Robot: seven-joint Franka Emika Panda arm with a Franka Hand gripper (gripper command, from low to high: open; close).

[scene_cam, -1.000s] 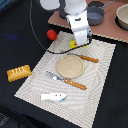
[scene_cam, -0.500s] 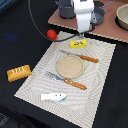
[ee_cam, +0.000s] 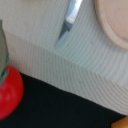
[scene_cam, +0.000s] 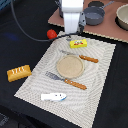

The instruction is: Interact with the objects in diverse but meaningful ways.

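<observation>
1. While the arm stands over the far edge of the placemat (scene_cam: 100,65), the gripper (scene_cam: 73,35) hangs between the red tomato (scene_cam: 51,34) and the yellow box (scene_cam: 78,43); it carries nothing, but neither view shows how wide its jaws stand, so that cannot be told.
2. In the exterior view, the tomato lies just to the left of the gripper, on the black surface, just off the placemat's corner. The wrist view shows the tomato (ee_cam: 9,92) near the mat's edge.
3. The yellow box lies just beside the gripper on the other side and nearer the camera, on the mat, its long axis running roughly parallel to the mat's far edge.
4. The bread loaf (scene_cam: 19,73) lies well apart at the exterior view's left, off the mat. The fish (scene_cam: 53,97) rests at the mat's near edge.
5. Judgement: tomato and box are the nearest candidates. The tomato has open black surface around it; the box has a knife (scene_cam: 82,57) and the plate (scene_cam: 70,66) close on its near side.
</observation>
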